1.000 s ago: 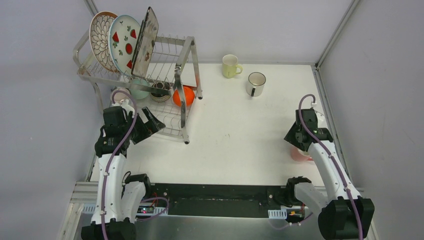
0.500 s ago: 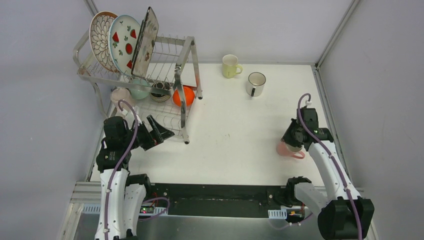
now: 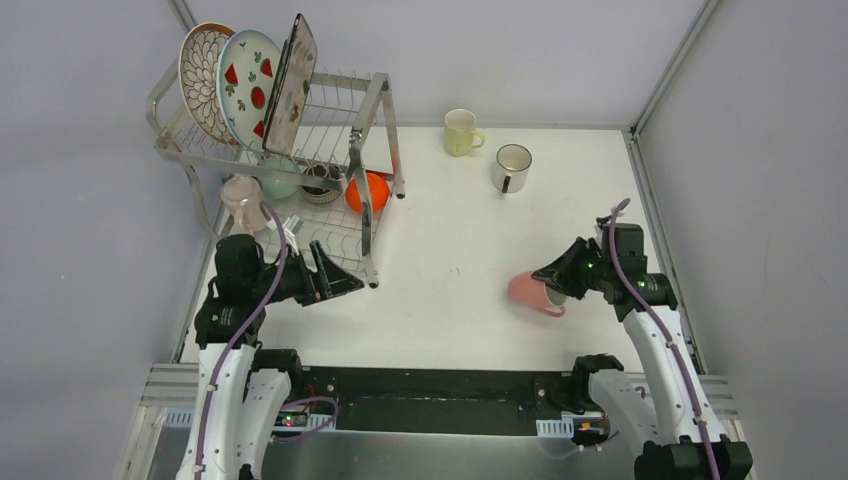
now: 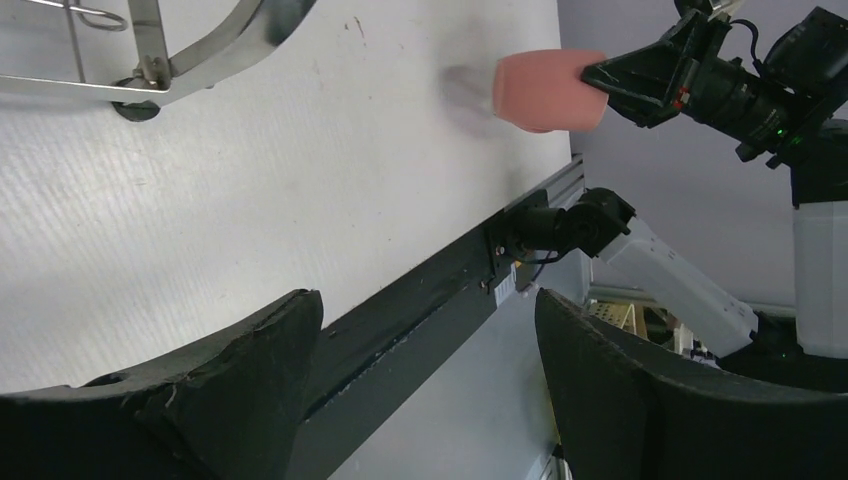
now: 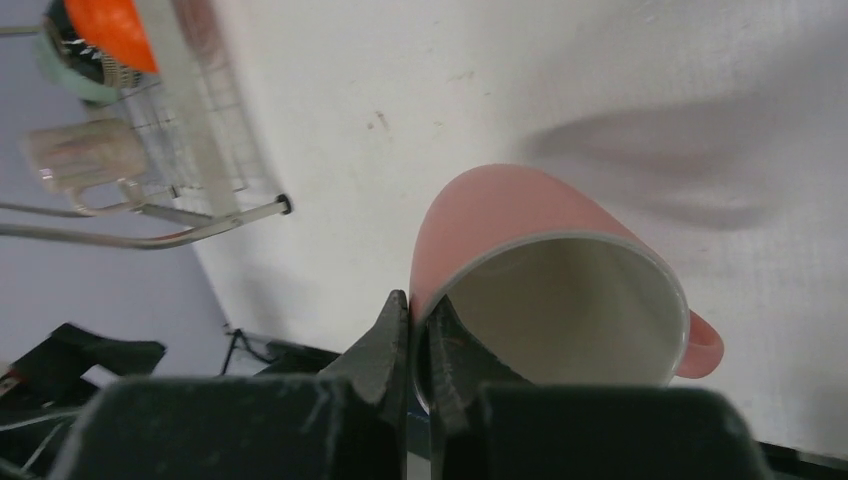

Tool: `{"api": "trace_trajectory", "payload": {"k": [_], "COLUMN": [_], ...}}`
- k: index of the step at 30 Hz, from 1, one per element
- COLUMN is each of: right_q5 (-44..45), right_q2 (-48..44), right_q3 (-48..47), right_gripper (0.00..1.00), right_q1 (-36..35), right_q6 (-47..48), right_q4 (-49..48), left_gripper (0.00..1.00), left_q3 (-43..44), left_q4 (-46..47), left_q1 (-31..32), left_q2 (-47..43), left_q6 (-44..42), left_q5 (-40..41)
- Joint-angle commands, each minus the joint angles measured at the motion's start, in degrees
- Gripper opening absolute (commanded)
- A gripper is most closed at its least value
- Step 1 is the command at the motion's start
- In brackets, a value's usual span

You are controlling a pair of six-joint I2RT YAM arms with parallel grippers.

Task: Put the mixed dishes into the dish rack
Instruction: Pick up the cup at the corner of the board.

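My right gripper [image 3: 556, 279] is shut on the rim of the pink mug [image 3: 525, 291], one finger inside and one outside. The mug hangs tilted above the table at right of centre, its mouth toward the wrist camera [image 5: 520, 230]. My left gripper [image 3: 337, 274] stands open and empty by the front corner of the dish rack [image 3: 371, 150]. Three plates [image 3: 250, 85] stand in the rack's upper tier. Mint [image 3: 278, 183], brown [image 3: 322, 183] and orange [image 3: 368, 192] bowls and a pale lilac mug [image 3: 243, 200] sit in the lower tier.
A yellow mug [image 3: 462, 132] and a white mug [image 3: 511, 167] stand on the table at the back, right of the rack. The black base rail [image 3: 430, 398] runs along the near edge. Grey walls close in on both sides.
My right gripper shut on the pink mug's rim, lifted it off the table and carried it left. My left arm drew back from the rack's lower tier, leaving the lilac mug there.
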State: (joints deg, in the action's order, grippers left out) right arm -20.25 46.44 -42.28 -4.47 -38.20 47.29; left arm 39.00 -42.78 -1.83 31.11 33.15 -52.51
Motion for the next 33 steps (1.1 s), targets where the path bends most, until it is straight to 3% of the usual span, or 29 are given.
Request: {"api": "trace_trajectory", "payload": {"k": [1, 8, 12, 18, 24, 30, 33], "right_q5": [-12.0, -17.2, -19.6, -20.7, -23.1, -22.2, -22.6], "right_q2": [-3.7, -7.4, -8.2, -7.9, -9.5, -12.5, -13.6], "right_q3": [0.4, 1.3, 2.8, 3.9, 11.1, 12.9, 14.9], "right_gripper": [0.00, 0.00, 0.00, 0.00, 0.00, 0.00, 0.00], "right_q1": [0.0, -0.7, -1.4, -2.5, -4.1, -5.0, -5.2], "right_q6": [-10.7, -20.4, -25.1, -28.5, -45.4, -55.5, -62.8], "right_q4": [-9.5, -16.0, -20.6, -24.1, -40.7, -47.8, -56.2], "left_gripper": [0.80, 0.80, 0.78, 0.78, 0.77, 0.77, 0.77], "left_q3": [0.2, -1.5, -5.6, -9.6, -8.7, -6.7, -6.0], "left_q4": [4.7, 14.1, 23.7, 30.3, 37.1, 44.6, 47.8], "left_q1": [1.0, 1.7, 5.7, 19.7, 34.2, 41.7, 44.6], "left_q2": [-0.9, -0.8, -1.5, -0.5, 5.7, 10.2, 11.4], "left_q6": [-2.3, 2.5, 8.5, 10.8, 8.7, 5.8, 4.8], "left_q5": [-4.6, -9.2, -7.5, 4.7, 13.3, 18.2, 21.1]}}
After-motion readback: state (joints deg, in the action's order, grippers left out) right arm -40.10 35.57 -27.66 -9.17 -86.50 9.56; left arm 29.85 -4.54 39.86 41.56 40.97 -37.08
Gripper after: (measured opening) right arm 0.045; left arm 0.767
